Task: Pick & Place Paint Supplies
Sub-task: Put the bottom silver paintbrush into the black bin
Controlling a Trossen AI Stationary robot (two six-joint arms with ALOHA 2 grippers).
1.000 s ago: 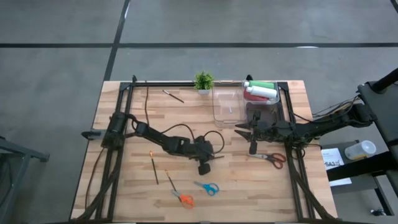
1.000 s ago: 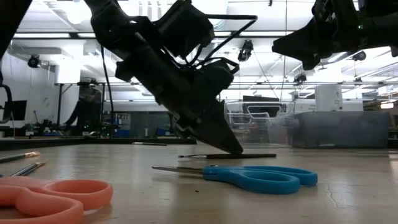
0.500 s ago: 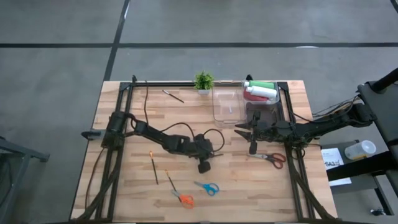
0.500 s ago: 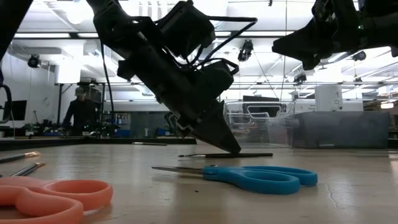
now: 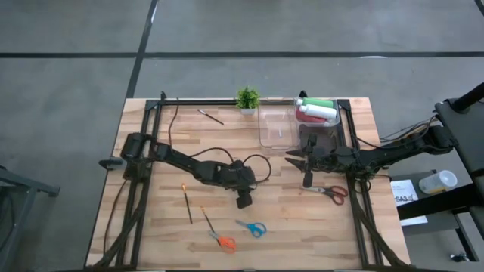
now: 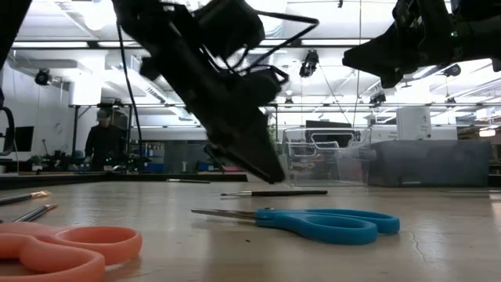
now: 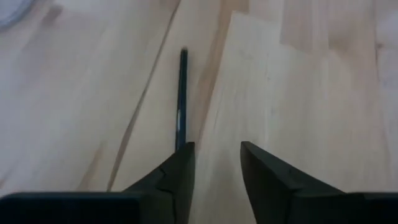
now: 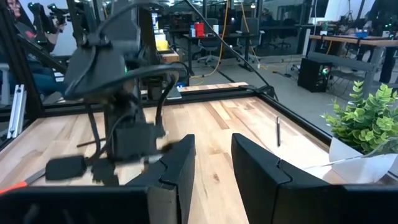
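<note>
The thin dark brush [image 7: 181, 102] runs partly hidden behind the left hand's [image 7: 216, 163] finger.

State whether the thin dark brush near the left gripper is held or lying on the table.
Lying on the table. The left wrist view shows the brush flat on the wood, beside one finger of the open left gripper, not between the fingers.

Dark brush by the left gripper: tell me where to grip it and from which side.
Grip the dark brush at mid-handle, coming straight down from above. It is a thin stick lying flat on the table, so only a top-down pinch across its width should work. The left gripper sits between its two ends, fingers open beside it, and probably needs to shift along the brush and centre over it first.
</note>
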